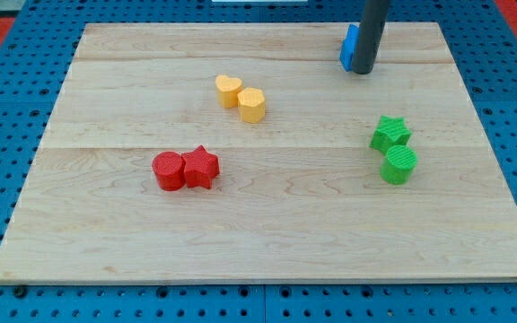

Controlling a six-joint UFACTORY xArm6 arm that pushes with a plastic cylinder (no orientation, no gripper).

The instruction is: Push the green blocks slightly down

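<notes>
Coloured blocks on a wooden board (pixel 267 233), with my tip near the view's top edge.
From left: red cylinder (pixel 168 170) touching red star (pixel 201 166); yellow heart (pixel 228 91) touching yellow hexagon (pixel 252 105); blue block (pixel 348 48), partly hidden behind my tip (pixel 363 69), a bare rod holding nothing; green star (pixel 390 133) touching green cylinder (pixel 399 165) below it, well apart from the rod.

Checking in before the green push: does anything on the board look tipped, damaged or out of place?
Nothing stands out. The green star and green cylinder sit touching, as do the red pair and yellow pair. My tip rests beside a blue block that it partly hides.
</notes>
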